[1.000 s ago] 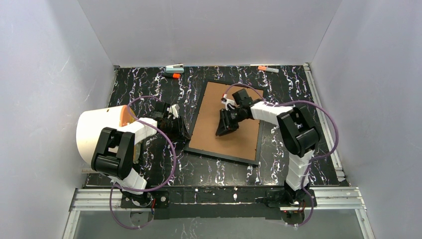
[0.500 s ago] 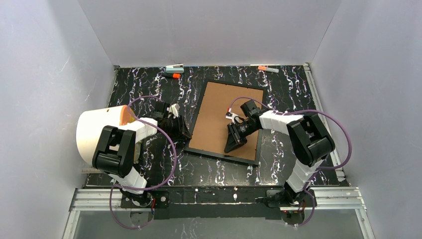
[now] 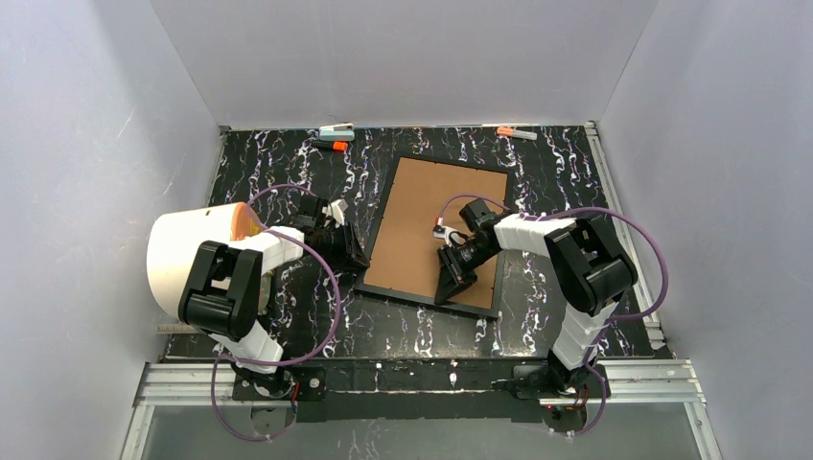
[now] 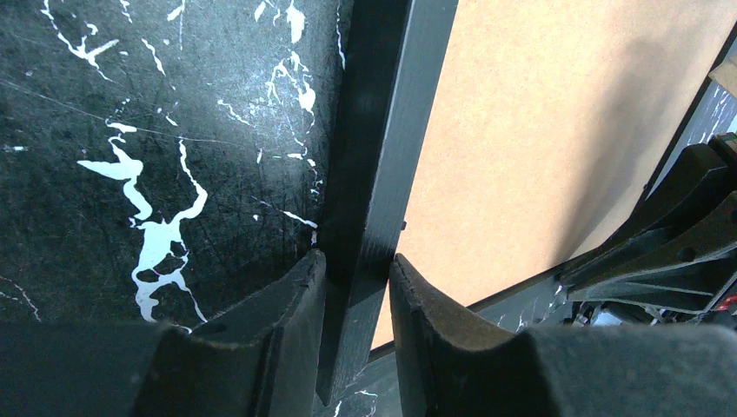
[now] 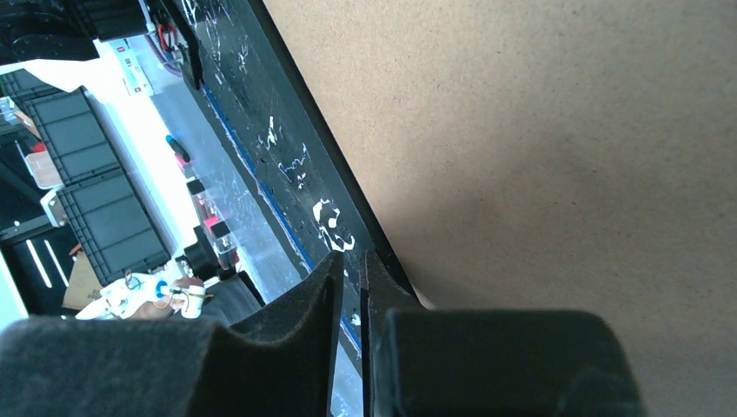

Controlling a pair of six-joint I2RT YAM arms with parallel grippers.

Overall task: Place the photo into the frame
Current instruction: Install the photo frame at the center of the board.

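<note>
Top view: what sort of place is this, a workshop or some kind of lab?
Probably a lab's robot test booth: a left arm and right arm bolted at a black marbled table, plain white walls boxing it in, a picture frame to work on.

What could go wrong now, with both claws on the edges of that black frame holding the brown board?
1. The left gripper pinches the frame only by its thin side rail near a corner; lifting might tilt it and let the backing board slide out.
2. The right gripper, nearly closed at the near rail, might scrape the board or shove the frame against the other grip.
3. The photo is nowhere in view, so I cannot tell whether it is inside.
</note>
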